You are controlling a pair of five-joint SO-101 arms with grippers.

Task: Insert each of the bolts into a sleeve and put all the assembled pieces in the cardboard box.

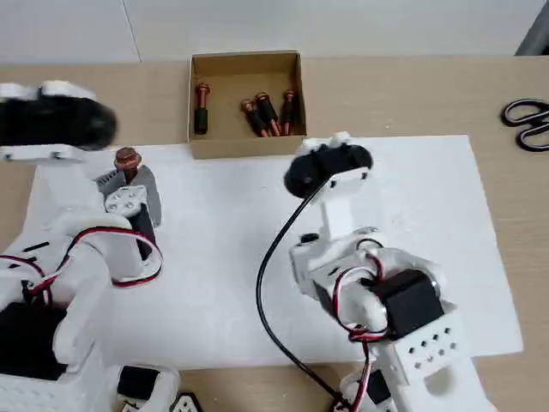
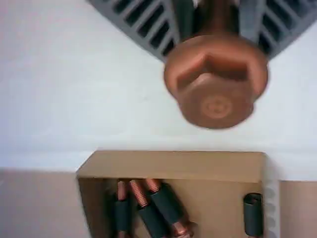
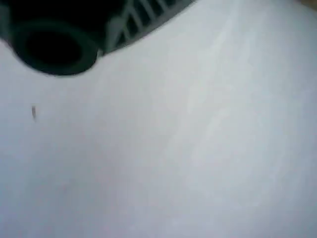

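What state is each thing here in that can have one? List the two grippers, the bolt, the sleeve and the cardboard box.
left gripper: shut on the bolt.
bolt: gripped, no sleeve on it.
right gripper: shut on the sleeve.
sleeve: gripped, its bore empty.
cardboard box: open at the top, four assembled pieces lying inside.

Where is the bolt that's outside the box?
High view: the bolt is in the left end effector, over the paper, by the box's near-left corner.
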